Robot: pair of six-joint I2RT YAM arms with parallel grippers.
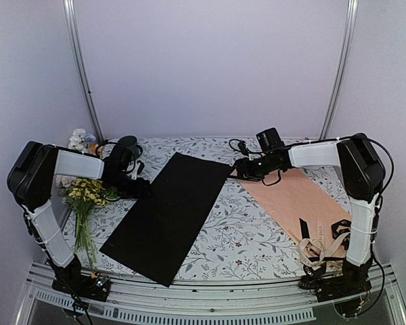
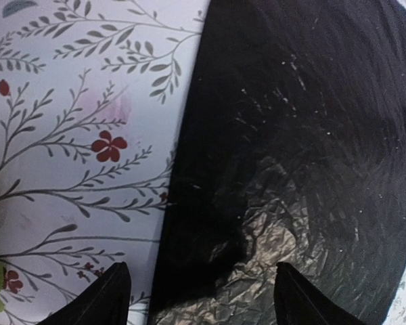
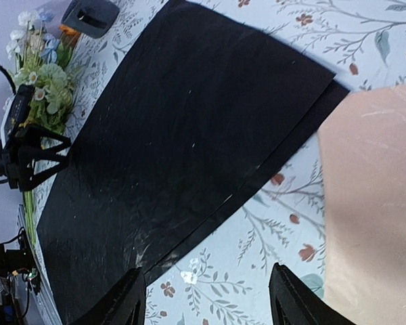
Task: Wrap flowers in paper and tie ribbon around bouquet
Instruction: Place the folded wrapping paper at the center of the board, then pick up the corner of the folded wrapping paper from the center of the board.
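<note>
The black paper [image 1: 166, 217] lies flat on the floral tablecloth [image 1: 243, 230], near the peach sheet [image 1: 304, 203].

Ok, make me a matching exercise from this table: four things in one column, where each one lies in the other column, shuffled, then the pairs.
Things:
1. black paper
2. peach sheet
3. cream ribbon
4. yellow flower bunch

Places:
A. near right corner
B. left side
C. centre, lying diagonally
D. right side, flat, just beyond the ribbon

Pairs: 1-C, 2-D, 3-A, 4-B
</note>
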